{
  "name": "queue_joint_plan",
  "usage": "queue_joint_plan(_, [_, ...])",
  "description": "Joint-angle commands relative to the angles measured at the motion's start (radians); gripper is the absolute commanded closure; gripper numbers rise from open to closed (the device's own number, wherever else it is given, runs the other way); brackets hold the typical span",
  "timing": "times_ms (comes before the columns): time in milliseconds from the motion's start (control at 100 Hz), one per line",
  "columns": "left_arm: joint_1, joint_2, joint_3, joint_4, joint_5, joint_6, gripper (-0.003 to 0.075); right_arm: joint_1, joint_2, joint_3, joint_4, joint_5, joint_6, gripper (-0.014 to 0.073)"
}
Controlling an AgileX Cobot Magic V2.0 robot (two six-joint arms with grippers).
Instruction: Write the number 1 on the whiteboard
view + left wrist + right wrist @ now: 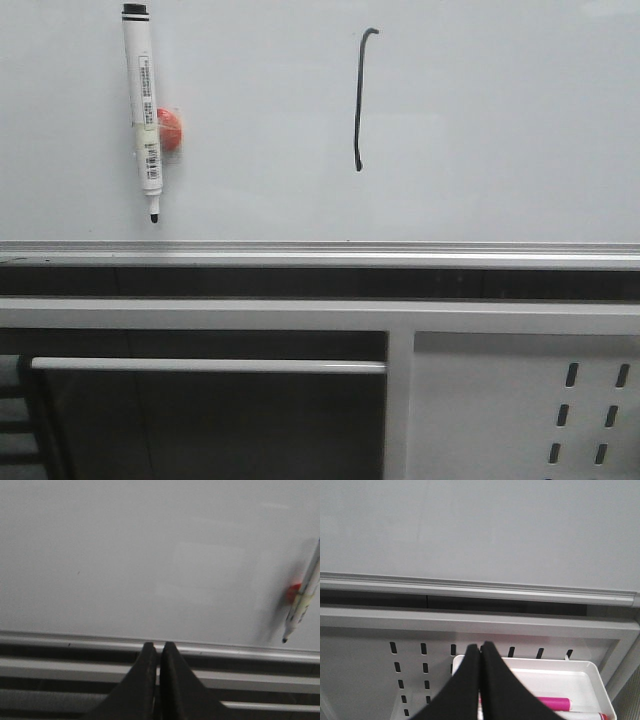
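Whiteboard (480, 120), black number 1 (360, 98), marker (143, 110) label unreadable

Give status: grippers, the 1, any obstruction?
Left gripper shut, empty. Right gripper shut, empty. 1 drawn on whiteboard. Marker hangs left of it; nothing in the way.

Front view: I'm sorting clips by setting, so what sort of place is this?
Probably an office or lab writing station: a wall-mounted whiteboard bearing a drawn number 1, a marker pen clipped to it, and a perforated metal panel below with a tray of markers.
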Motion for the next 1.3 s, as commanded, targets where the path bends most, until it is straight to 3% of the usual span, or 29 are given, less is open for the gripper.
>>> queue_joint_plan(0, [0.015, -0.026, 0.026, 0.009, -0.117, -0.028, 0.0738, -0.005, -0.02, 0.029, 0.003, -0.021, -0.008, 0.0673])
queue_joint_plan(110, [0.016, -0.026, 0.074, 0.009, -0.136, -0.046, 0.0738, -0.005, -0.02, 0.029, 0.003, -0.021, -0.008, 0.0673])
queue_joint_plan(390, [0.016, -0.026, 0.074, 0.066, 0.065, -0.066, 0.0738, -0.005, -0.02, 0.029, 0.003, -0.021, -0.008, 0.0673])
queue_joint_plan(760, [0.016, -0.026, 0.074, 0.114, 0.061, -0.063, 0.0738, -0.005, -0.02, 0.029, 0.003, -0.021, -0.008, 0.0673])
queue_joint_plan(970, [0.016, -0.026, 0.074, 0.08, 0.059, 0.027, 0.0738, -0.005, -0.02, 0.029, 0.003, -0.021, -0.008, 0.0673])
queue_joint_plan(1100, [0.016, -0.026, 0.074, -0.058, 0.057, 0.195, 0.0738, -0.005, -0.02, 0.029, 0.003, -0.021, -0.008, 0.0673])
queue_joint_plan(1290, [0.016, -0.026, 0.074, -0.058, 0.057, 0.202, 0.0738, -0.005, -0.02, 0.029, 0.003, -0.021, -0.008, 0.0673])
